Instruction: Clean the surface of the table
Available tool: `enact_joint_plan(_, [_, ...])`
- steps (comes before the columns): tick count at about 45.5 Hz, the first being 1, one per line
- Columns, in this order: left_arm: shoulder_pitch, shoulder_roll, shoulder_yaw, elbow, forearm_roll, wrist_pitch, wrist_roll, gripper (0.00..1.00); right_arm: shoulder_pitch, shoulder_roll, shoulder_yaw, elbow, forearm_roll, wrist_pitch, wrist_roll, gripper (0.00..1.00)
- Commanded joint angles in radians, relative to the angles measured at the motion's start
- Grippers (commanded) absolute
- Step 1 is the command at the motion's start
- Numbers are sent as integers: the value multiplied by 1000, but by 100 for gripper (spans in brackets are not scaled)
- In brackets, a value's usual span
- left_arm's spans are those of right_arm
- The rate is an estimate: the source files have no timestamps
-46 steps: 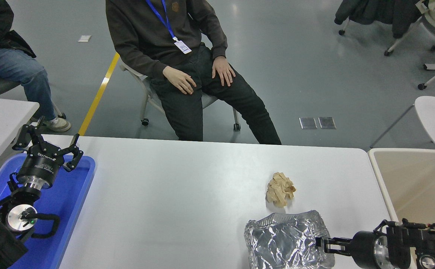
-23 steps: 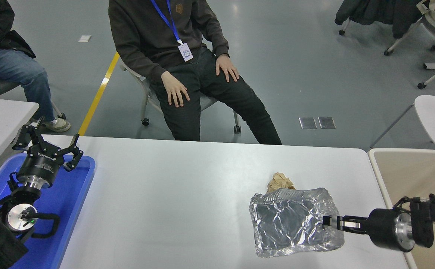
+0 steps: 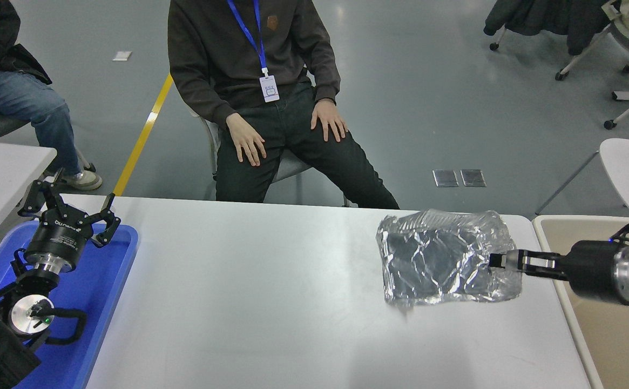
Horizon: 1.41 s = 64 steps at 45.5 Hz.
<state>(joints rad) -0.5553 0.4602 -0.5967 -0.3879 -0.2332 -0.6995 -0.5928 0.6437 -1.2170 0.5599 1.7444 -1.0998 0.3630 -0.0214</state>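
Observation:
The table surface (image 3: 265, 281) is a wide matte white tabletop filling the lower picture. My right gripper (image 3: 498, 261) comes in from the right edge and is shut on the right rim of a crumpled silver foil tray (image 3: 438, 259). It holds the tray lifted and tilted above the table's far right part. The tray hides the crumpled brown paper ball. My left gripper (image 3: 68, 208) is open and parked at the lower left over the blue tray (image 3: 106, 286).
A beige bin (image 3: 606, 324) stands against the table's right edge. A person sits on a chair just beyond the far edge, hands on knees. Another person sits at the far left, behind a smaller white table (image 3: 1, 167).
My right gripper has lifted the foil tray from the table's near right part, up and away toward the far edge and a bit right. The tray now covers the brown paper ball. The seated person shifted.

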Motion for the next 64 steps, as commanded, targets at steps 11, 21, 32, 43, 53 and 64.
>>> enact_joint_plan(11, [0,0,0,0,0,0,1,100,11,-72,21,-19,12,19,3,0])
enact_joint_plan(21, [0,0,0,0,0,0,-1,100,10,-64,21,-81,6,19,12,0])
enact_joint_plan(32, [0,0,0,0,0,0,1,100,5,-33,15,-181,4,16,26,0])
enact_joint_plan(43, [0,0,0,0,0,0,-1,100,4,-29,18,-267,15,10,54,0])
enact_joint_plan(53, [0,0,0,0,0,0,-1,100,-2,-24,15,-376,40,8,98,0])
enact_joint_plan(64, [0,0,0,0,0,0,-1,100,-7,-4,11,-534,66,8,153,0])
